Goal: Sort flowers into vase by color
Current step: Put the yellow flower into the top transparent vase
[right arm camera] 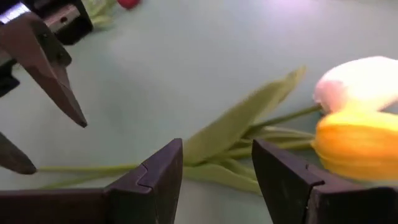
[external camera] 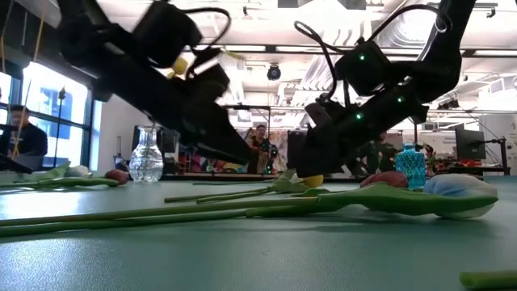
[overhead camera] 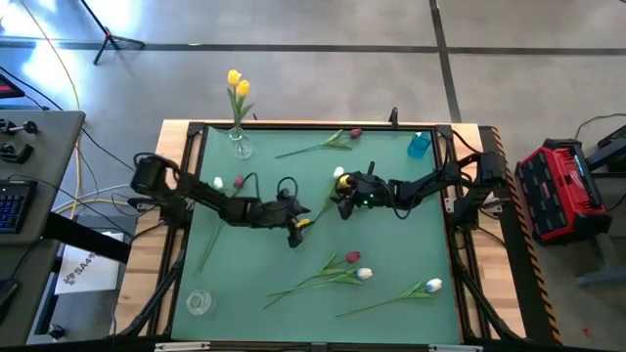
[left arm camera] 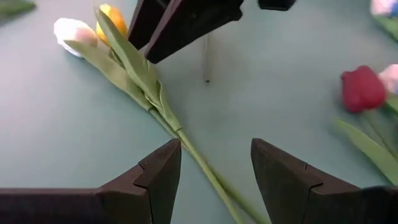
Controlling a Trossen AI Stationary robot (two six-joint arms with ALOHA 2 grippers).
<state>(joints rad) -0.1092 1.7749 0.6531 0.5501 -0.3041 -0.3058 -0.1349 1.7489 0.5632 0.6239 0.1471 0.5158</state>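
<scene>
At the far left of the green mat (overhead camera: 391, 244) we see a white tulip (overhead camera: 217, 183) and a dark red one (overhead camera: 238, 182) lying side by side near the edge. Behind them stands a clear vase (overhead camera: 240, 144) with two yellow tulips (overhead camera: 238, 86) upright in it, heads tall above the rim. An empty glass (overhead camera: 199, 302) sits at the near left corner.

Moving in, the left gripper (left arm camera: 214, 168) hangs low over the middle of the mat, its fingers spread wide with a thin green stem (left arm camera: 205, 168) running between them, untouched. That stem leads up through long pointed leaves to a yellow head (left arm camera: 113, 17) with a white head (left arm camera: 73, 31) just beside it.

Right of centre, the right gripper (right arm camera: 217, 168) faces the left one, jaws parted too, nothing held. Just ahead of it lie the same pair: a plump yellow bloom (right arm camera: 354, 146) touching a white bloom (right arm camera: 360, 84), leaves fanning flat on the mat.

Farther back, a red-headed tulip (overhead camera: 354, 133) lies with its stem pointing left. Toward the front, a red one (overhead camera: 352, 257) and a white one (overhead camera: 365, 275) lie close together, stems crossing. Then a white tulip (overhead camera: 433, 286) lies alone at the front right. A blue bottle (overhead camera: 420, 145) stands at the far right corner.
</scene>
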